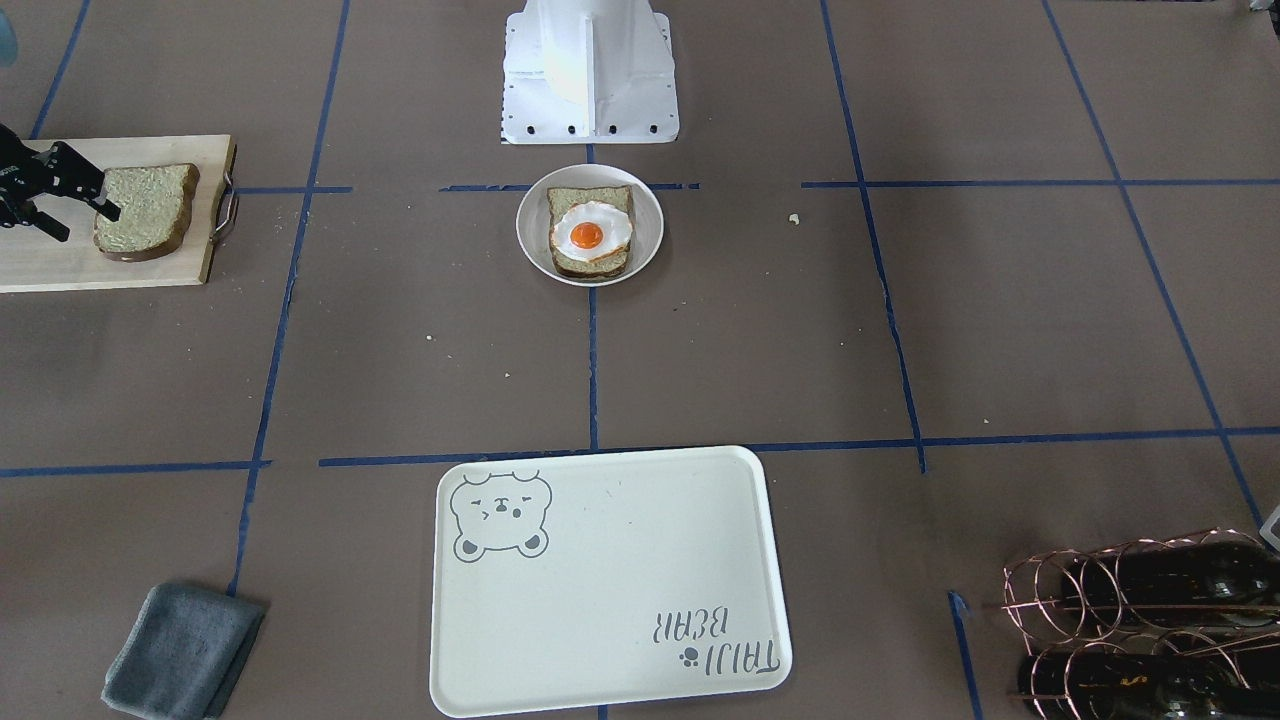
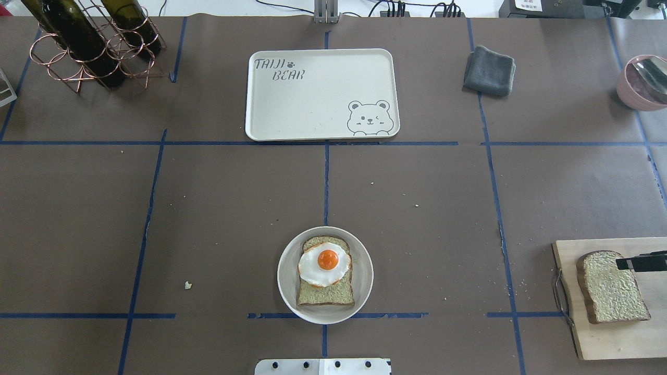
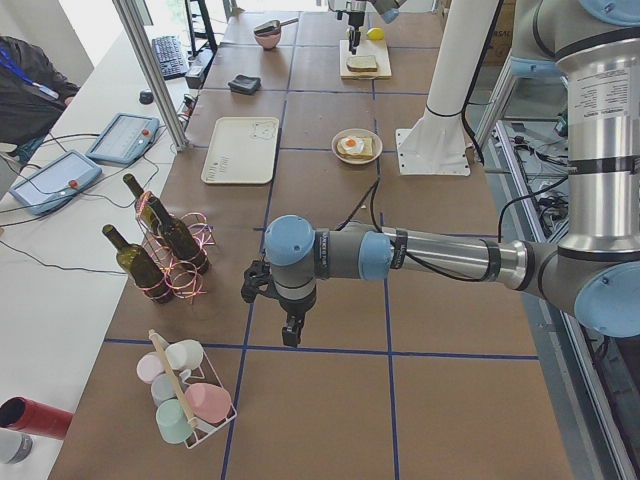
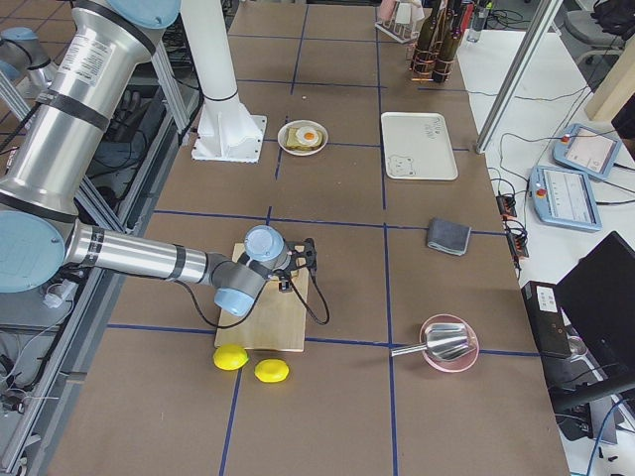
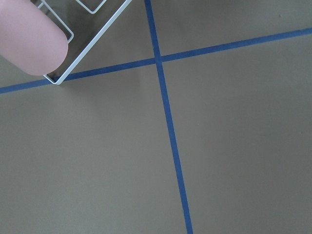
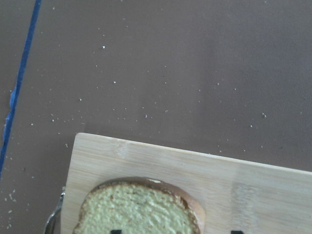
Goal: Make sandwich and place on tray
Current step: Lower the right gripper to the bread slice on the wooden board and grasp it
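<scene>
OK, right tool [image 1: 80,222] hovers over the cutting board [image 1: 60,265] at my right end of the surface. Jaws apart, nothing held. One finger is above the top slice [image 1: 150,210], the other out past its crust over bare wood, so I reckon I'm lined up to pinch that edge; can't tell if a tip touches. The slice lies flat, near the board's handle end, so there's room to lift it straight up. Other half's ready: the lower slice [image 1: 590,265] sits in the round dish [image 1: 530,240] just in front of my base, w/ the egg [image 1: 592,232] on it, yolk up. The dish rim prob. stops the stack sliding, but it means coming down from above, not sweeping in. The tray [image 1: 600,580] waits at the far side on the centre line, nothing on it, well apart from the dish. Btw board, dish and tray I see only crumbs and blue tape. The grey cloth [image 1: 185,650] lies off the tray's right, the bottle rack [image 1: 1140,620] off its left, both apart from it. Left tool [image 3: 290,330] hangs high, way out left near the cup basket [image 3: 190,400], seen side-on only. Open or closed, can't tell.
</scene>
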